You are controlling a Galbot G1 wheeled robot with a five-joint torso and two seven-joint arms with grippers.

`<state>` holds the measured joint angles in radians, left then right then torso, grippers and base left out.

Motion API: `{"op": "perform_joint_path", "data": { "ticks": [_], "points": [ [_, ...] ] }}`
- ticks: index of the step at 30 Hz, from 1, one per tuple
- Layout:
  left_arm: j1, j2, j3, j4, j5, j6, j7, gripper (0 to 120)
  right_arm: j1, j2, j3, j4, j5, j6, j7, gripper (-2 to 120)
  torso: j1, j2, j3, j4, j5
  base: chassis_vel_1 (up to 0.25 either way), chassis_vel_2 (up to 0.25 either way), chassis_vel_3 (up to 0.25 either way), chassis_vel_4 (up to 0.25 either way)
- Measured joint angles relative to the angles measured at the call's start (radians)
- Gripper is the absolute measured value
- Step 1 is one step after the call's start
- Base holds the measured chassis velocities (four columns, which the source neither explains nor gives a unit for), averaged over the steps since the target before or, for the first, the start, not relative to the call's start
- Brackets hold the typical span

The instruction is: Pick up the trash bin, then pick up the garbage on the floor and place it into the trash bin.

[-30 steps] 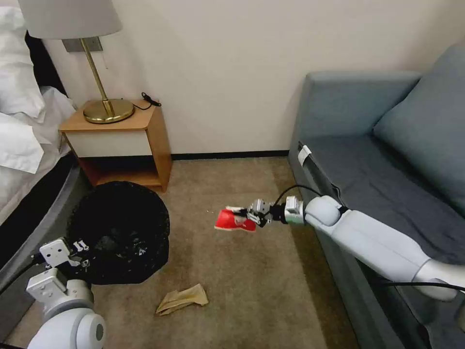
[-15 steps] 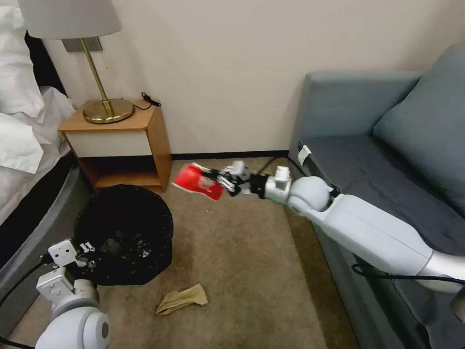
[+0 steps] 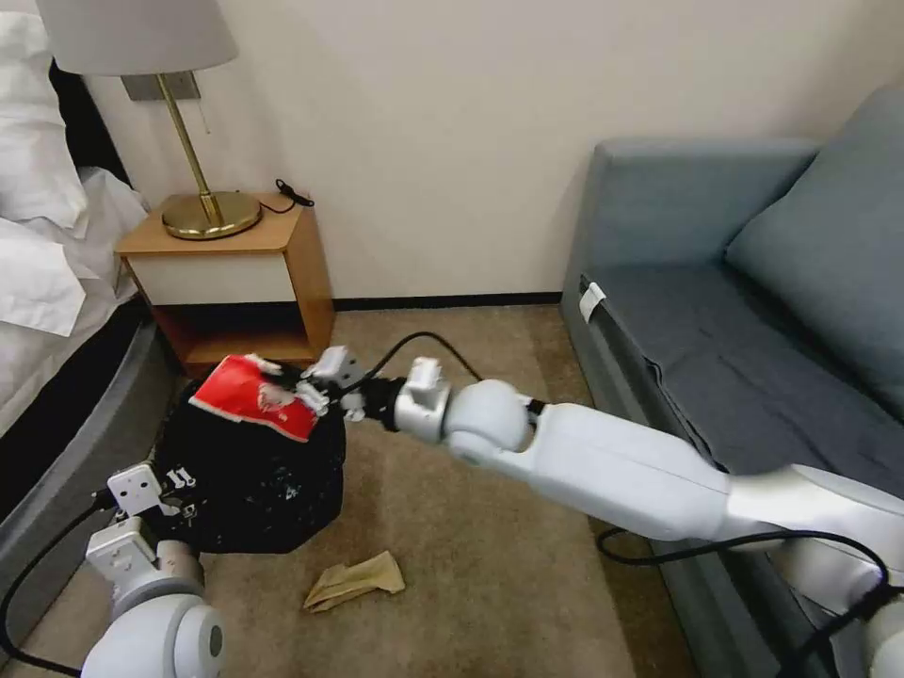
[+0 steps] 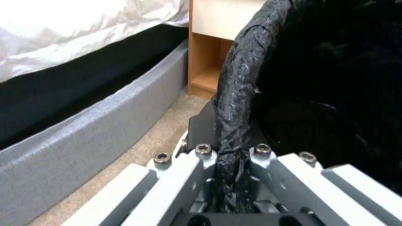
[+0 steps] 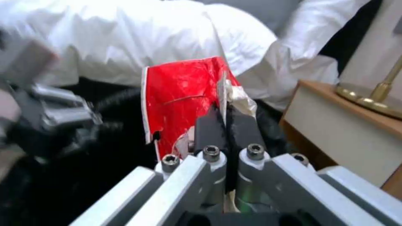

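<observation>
The trash bin (image 3: 250, 490), lined with a crinkly black bag, is held off the floor at the lower left by my left gripper (image 3: 179, 485), shut on its rim (image 4: 234, 103). My right gripper (image 3: 315, 391) is shut on a red snack packet (image 3: 252, 395), holding it over the bin's open mouth. The right wrist view shows the red snack packet (image 5: 180, 94) pinched between the dark fingers (image 5: 209, 128), with the black bag below. A crumpled brown paper bag (image 3: 356, 579) lies on the carpet in front of the bin.
A wooden nightstand (image 3: 235, 273) with a brass lamp (image 3: 202, 202) stands behind the bin. The bed (image 3: 47, 282) runs along the left, its grey base (image 4: 84, 125) close to the bin. A blue-grey sofa (image 3: 753, 311) fills the right. Beige carpet lies between.
My right arm has swung left across the carpet, carrying the red packet from mid-floor to above the bin. The left gripper and bin have shifted slightly right.
</observation>
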<state>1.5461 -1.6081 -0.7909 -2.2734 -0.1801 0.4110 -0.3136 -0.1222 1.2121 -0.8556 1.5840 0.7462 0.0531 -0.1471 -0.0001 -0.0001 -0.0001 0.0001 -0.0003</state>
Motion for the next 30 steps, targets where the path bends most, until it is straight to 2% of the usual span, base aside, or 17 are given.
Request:
{"op": "perform_joint_path", "data": {
  "ticks": [6, 14, 18, 21, 25, 29, 30],
  "points": [
    [0.004, 0.000, 0.005, -0.013, 0.001, 0.000, 0.000, 3, 0.008, 0.045, -0.057, -0.067, -0.026, 0.004, 0.018, 0, 0.000, 0.000, 0.000, 0.0000, 0.0002, 0.000, 0.000, 0.000, 0.000],
    [0.008, 0.000, 0.009, -0.022, 0.001, 0.000, 0.000, 3, 0.014, 0.057, -0.094, -0.087, -0.056, -0.003, 0.061, 0, 0.000, 0.000, 0.000, -0.0002, 0.0002, 0.000, 0.000, 0.000, 0.000],
    [0.009, 0.000, 0.013, -0.022, 0.002, 0.000, 0.000, 3, 0.016, 0.055, -0.099, -0.080, -0.070, -0.012, 0.096, 10, 0.000, 0.000, 0.000, -0.0001, 0.0002, 0.000, 0.000, 0.000, 0.000],
    [0.009, 0.000, 0.016, -0.021, 0.004, -0.003, -0.001, 3, 0.016, 0.052, -0.100, -0.071, -0.076, -0.014, 0.113, 25, 0.000, 0.000, 0.000, -0.0001, 0.0003, 0.000, 0.000, 0.000, 0.000],
    [0.010, 0.000, 0.018, -0.020, 0.005, -0.003, -0.001, 3, 0.015, 0.050, -0.100, -0.069, -0.078, -0.014, 0.119, 33, 0.000, 0.000, 0.000, -0.0002, 0.0003, 0.000, 0.000, 0.000, 0.000],
    [0.013, 0.000, 0.020, -0.020, 0.008, -0.007, -0.001, 3, 0.014, 0.047, -0.100, -0.065, -0.083, -0.014, 0.123, 53, 0.000, 0.000, 0.000, -0.0002, 0.0003, 0.000, 0.000, 0.000, 0.000],
    [0.013, 0.000, 0.020, -0.020, 0.008, -0.007, -0.001, 3, 0.014, 0.047, -0.100, -0.065, -0.083, -0.014, 0.123, 53, 0.000, 0.000, 0.000, -0.0002, 0.0003, 0.000, 0.000, 0.000, 0.000]
  ]
}}
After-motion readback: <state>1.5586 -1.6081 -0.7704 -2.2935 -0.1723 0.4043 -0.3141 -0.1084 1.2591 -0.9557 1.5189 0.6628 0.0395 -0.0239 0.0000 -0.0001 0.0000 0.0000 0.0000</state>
